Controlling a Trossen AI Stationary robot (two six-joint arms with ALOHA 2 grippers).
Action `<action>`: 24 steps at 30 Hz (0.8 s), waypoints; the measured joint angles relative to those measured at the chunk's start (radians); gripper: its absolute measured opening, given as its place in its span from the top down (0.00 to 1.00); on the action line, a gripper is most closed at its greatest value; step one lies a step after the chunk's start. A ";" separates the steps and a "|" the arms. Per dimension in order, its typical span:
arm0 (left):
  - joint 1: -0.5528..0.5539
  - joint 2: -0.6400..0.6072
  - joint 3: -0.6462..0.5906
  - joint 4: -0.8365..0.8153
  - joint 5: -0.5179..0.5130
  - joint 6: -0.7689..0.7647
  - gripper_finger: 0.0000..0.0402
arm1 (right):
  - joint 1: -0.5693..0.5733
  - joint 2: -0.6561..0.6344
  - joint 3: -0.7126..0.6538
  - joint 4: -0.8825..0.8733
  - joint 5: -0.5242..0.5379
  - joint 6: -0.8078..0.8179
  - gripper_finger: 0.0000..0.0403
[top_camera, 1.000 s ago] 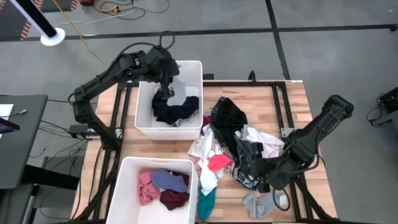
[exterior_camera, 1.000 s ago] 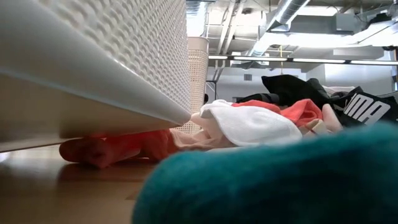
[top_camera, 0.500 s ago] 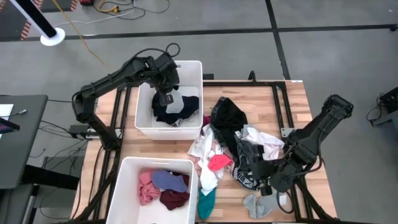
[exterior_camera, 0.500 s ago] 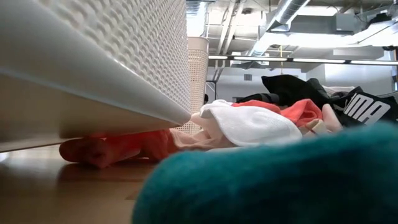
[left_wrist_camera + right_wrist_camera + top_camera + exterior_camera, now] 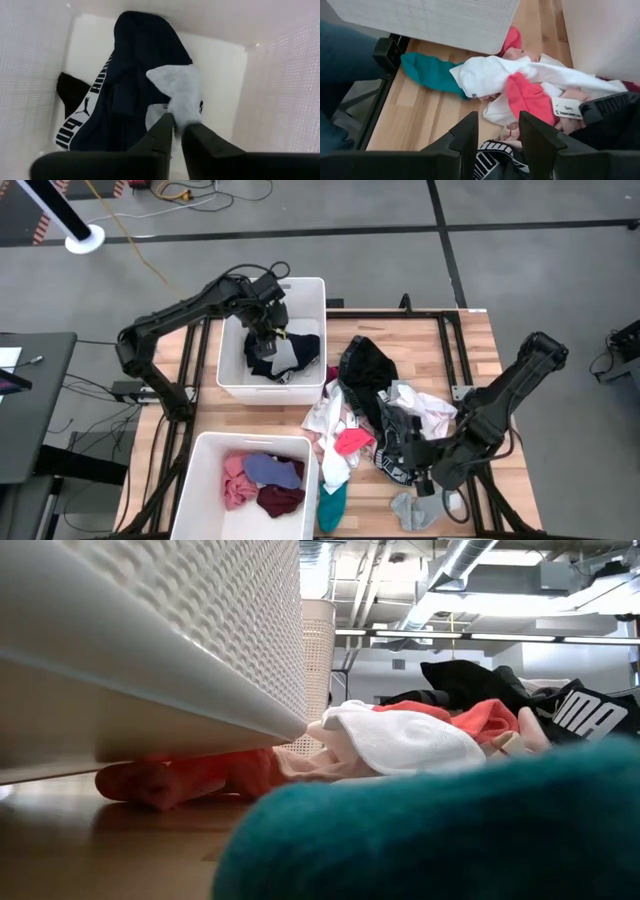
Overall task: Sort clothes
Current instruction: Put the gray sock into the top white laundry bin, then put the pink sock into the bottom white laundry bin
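The clothes lie in a mixed pile (image 5: 380,415) on the wooden table: black, white, pink and a teal sock (image 5: 427,72). My left gripper (image 5: 177,132) is down inside the far white bin (image 5: 300,285), over dark Puma garments (image 5: 125,85), its fingers almost together on a grey sock (image 5: 177,90). Over the pile's near right part my right gripper (image 5: 499,132) stands open, nothing between its fingers. In the high view the left gripper (image 5: 265,340) is at the far bin and the right gripper (image 5: 408,455) at the pile. My left gripper pinches one end of the grey sock (image 5: 176,117) between its two fingertips, coming steeply from above. The rest of the sock lies spread on the dark garments in the bin, slack.
A near white bin (image 5: 200,450) holds pink, blue and maroon pieces. Grey socks (image 5: 415,510) lie at the table's near edge, right of the teal sock (image 5: 332,505). In the low view the near bin's wall (image 5: 150,630) fills the left side.
My left gripper has gone down into the far bin and tipped to point more steeply downward, carrying the grey sock. The sock, which hung below the fingers, now lies on the dark garments.
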 joint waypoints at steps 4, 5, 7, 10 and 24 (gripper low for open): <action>0.000 0.000 0.000 0.001 0.000 -0.001 0.83 | -0.003 -0.001 -0.036 0.019 0.000 0.033 0.61; 0.000 0.000 0.000 0.002 0.000 -0.003 0.80 | -0.005 -0.001 -0.046 0.029 0.000 0.034 0.61; 0.000 0.000 0.000 0.001 0.000 -0.011 0.76 | -0.005 0.000 -0.062 0.048 0.000 0.036 0.61; 0.000 0.000 0.004 0.000 0.000 -0.024 0.71 | -0.006 0.000 -0.067 0.052 0.000 0.037 0.61; -0.131 -0.044 0.193 0.002 -0.089 -0.086 0.64 | -0.010 0.000 -0.067 0.073 0.000 0.026 0.61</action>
